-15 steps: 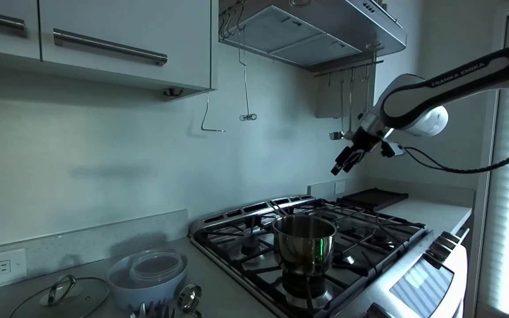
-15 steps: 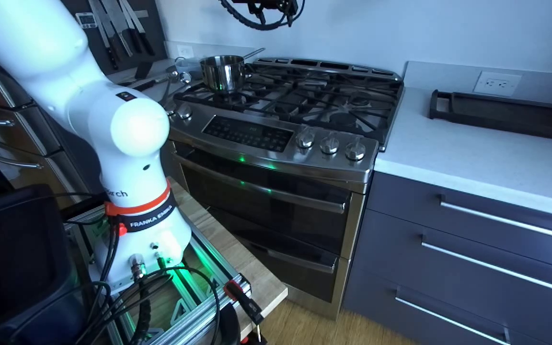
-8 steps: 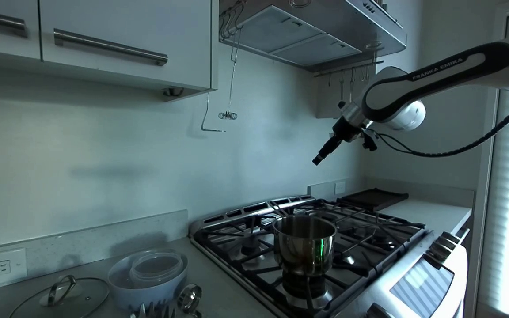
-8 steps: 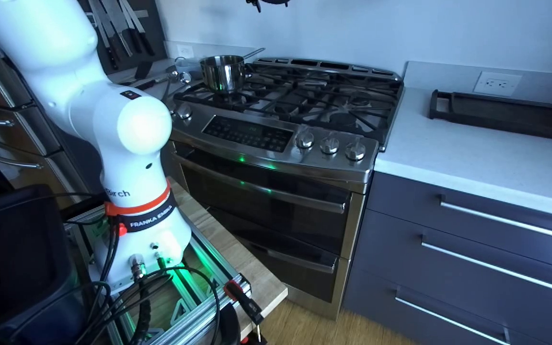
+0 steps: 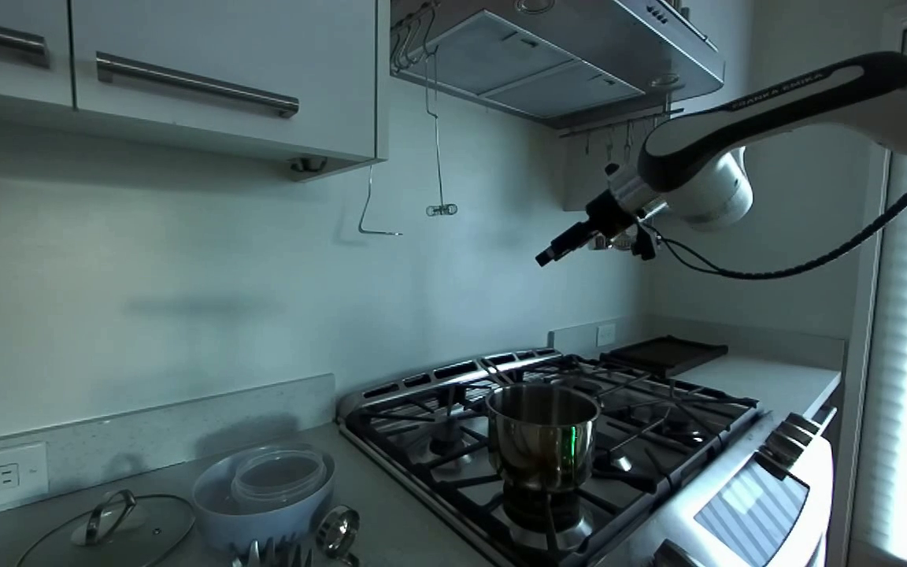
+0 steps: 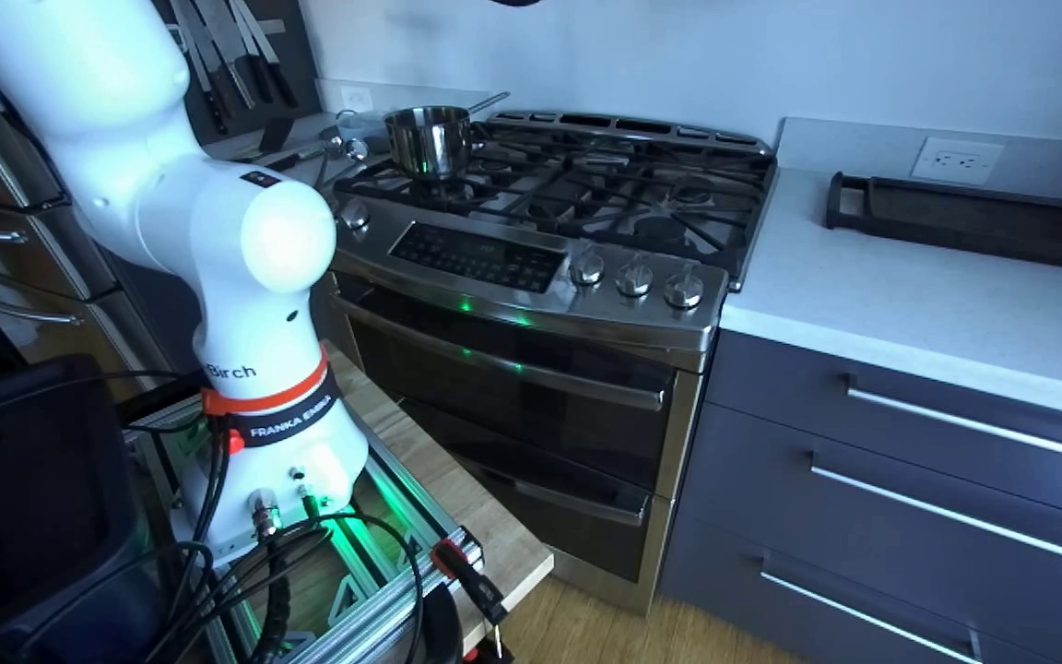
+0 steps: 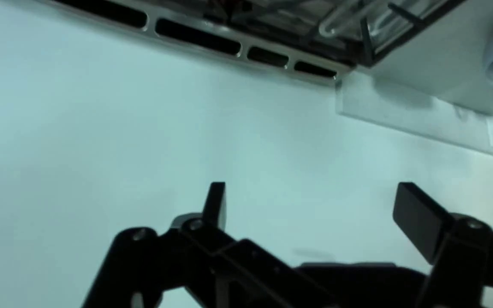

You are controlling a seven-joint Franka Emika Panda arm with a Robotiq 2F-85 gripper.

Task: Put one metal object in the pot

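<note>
- The claw [image 7: 312,204] stood spread, holding nothing, higher than the pot [image 5: 544,447].
- In an exterior view the metal utensil [image 5: 438,157] hung nearly upright, well above and left of the pot.
- I judged my reach should go pot-left, depth uncertain, across its long axis.

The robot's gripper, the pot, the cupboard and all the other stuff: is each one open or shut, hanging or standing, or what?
Gripper: open, nothing in it
Pot: upright on the stove, uncovered
Metal utensil: hanging under the hood, not in the pot
Glass lid: lying on the counter, right way up
Bowl: upright, with a clear tub inside
Cupboard doors: shut
Drawers: shut
Oven door: shut
</note>
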